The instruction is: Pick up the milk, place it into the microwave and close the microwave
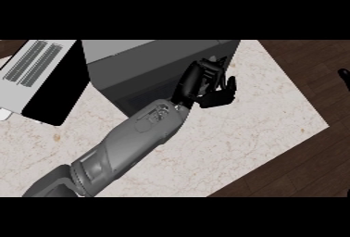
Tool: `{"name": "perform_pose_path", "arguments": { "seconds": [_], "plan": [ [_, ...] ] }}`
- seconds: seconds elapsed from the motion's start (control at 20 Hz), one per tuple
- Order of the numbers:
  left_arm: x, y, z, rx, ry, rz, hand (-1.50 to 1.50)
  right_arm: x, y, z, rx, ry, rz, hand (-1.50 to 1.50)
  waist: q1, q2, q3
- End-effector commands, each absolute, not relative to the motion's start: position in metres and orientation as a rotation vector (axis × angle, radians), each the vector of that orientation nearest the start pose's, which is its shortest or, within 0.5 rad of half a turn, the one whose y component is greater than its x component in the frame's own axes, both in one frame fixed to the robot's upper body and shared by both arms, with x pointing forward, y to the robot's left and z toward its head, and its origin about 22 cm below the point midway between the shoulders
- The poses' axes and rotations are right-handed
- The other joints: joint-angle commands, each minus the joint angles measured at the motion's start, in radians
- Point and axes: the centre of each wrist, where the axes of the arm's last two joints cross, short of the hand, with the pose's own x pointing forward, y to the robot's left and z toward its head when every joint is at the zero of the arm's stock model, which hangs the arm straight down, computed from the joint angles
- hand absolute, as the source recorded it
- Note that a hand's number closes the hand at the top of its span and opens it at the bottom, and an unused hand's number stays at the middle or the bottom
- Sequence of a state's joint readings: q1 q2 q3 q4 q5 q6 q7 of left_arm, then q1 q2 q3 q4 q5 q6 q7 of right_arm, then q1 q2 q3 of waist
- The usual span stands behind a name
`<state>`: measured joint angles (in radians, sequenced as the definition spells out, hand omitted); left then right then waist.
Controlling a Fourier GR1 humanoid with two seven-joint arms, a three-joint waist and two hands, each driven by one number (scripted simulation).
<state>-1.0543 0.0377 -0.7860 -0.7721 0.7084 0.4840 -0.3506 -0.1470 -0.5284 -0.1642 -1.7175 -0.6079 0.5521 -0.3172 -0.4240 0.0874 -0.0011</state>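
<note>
The milk is not showing anywhere in the head view; whether it is sitting inside the microwave [160, 69] or is being hidden by the hand cannot be told. The microwave, a dark grey box, is standing at the far side of the pale, speckled desk [273, 120], and its door [41, 78] is shut or nearly shut; to the view's left is a separate appliance, showing a light grey panel with vent slots and a black side.

The left hand [209, 85] is reaching in on a long grey forearm that is running diagonally from the lower left edge up toward the microwave's front right corner. The wrist is bending so that the black hand is lying against the microwave's dark face, near its right edge. Its fingers [229, 88] are curling loosely downward, slightly apart from one another, and nothing is visibly sitting between them; whether they are closing on anything cannot be told.

At the far right edge, over the dark wooden floor [308, 60], a small black part of the right hand [344, 76] is just showing; how its fingers stand cannot be told.
</note>
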Motion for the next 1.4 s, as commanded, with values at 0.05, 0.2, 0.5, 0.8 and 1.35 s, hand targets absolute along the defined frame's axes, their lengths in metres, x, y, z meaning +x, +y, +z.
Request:
{"name": "perform_pose_path", "arguments": {
  "seconds": [0.05, 0.2, 0.5, 0.8, 1.35],
  "plan": [
    [0.369, -0.017, 0.097, -0.272, -1.880, -0.427, 1.50, 0.266, -0.355, 0.151, 0.504, -2.189, 0.439, -1.50, -0.025, 0.009, 0.003],
    [0.370, -0.016, 0.097, -0.254, -1.875, -0.418, 1.50, 0.266, -0.359, 0.157, 0.489, -2.184, 0.464, -1.50, -0.038, 0.010, 0.005],
    [0.368, -0.019, 0.099, -0.250, -1.892, -0.399, 1.50, 0.271, -0.361, 0.161, 0.516, -2.176, 0.463, -1.50, -0.035, 0.017, 0.006],
    [0.367, -0.020, 0.098, -0.228, -1.913, -0.387, 1.50, 0.273, -0.362, 0.167, 0.539, -2.182, 0.454, -1.50, -0.038, 0.013, 0.006],
    [0.378, -0.002, 0.086, -0.043, -1.812, -0.104, 1.50, 0.276, -0.370, 0.176, 0.546, -2.185, 0.428, -1.50, -0.002, 0.012, 0.005]
  ]
}}
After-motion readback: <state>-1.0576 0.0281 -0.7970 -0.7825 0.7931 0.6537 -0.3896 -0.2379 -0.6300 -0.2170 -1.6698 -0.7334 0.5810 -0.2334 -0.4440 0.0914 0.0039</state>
